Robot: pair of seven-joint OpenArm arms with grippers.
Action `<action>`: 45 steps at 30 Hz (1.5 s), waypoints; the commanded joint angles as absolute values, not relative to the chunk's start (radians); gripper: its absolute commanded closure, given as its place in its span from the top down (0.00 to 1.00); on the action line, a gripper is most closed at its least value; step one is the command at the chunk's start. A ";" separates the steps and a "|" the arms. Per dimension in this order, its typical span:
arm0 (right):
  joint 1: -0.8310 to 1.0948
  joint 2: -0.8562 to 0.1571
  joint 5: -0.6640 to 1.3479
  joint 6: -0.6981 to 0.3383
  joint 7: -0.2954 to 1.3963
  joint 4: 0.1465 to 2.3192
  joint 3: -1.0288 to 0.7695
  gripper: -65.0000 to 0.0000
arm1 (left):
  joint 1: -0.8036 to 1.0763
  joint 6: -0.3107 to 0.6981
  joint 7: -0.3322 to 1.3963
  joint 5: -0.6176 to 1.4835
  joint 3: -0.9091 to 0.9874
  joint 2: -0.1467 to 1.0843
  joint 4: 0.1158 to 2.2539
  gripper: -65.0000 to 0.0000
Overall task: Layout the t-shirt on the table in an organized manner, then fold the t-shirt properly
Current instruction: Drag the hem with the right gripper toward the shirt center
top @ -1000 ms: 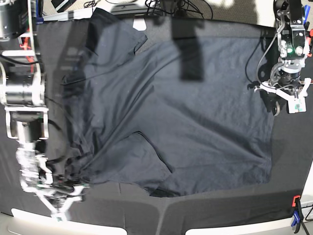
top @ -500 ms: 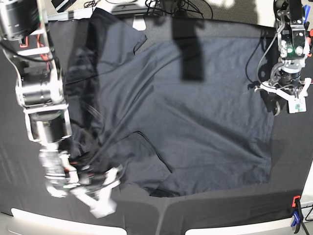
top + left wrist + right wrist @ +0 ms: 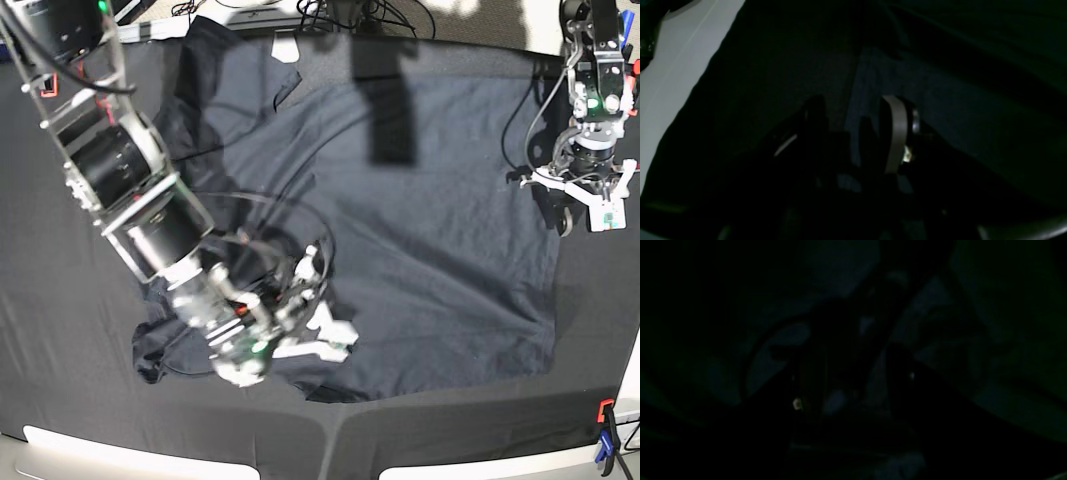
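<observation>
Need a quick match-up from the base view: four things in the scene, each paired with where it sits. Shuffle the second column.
Things:
1. t-shirt
2. right gripper
3. left gripper
4. red and blue clamp

Places:
A. at the shirt's right edge, on that view's right
B. bottom right corner of the table
C. spread across the middle of the black cloth
D. over the shirt's lower left part

Pairs: 1-C, 2-D, 3-A, 4-B
</observation>
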State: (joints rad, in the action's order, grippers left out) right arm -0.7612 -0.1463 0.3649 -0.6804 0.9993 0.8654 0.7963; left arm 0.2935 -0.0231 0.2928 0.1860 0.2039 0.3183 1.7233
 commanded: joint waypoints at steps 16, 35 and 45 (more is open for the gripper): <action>-0.708 -0.149 0.033 -0.537 0.952 0.879 0.789 0.43 | 0.285 -0.026 0.269 0.183 0.209 0.330 1.742 0.38; -0.725 -0.150 0.115 -0.566 1.040 0.895 0.786 0.16 | 0.285 -0.025 0.265 0.183 0.209 0.330 1.742 0.38; -0.820 -0.149 0.273 -0.636 1.079 0.895 0.784 0.19 | 0.286 -0.026 0.266 0.183 0.209 0.330 1.742 0.38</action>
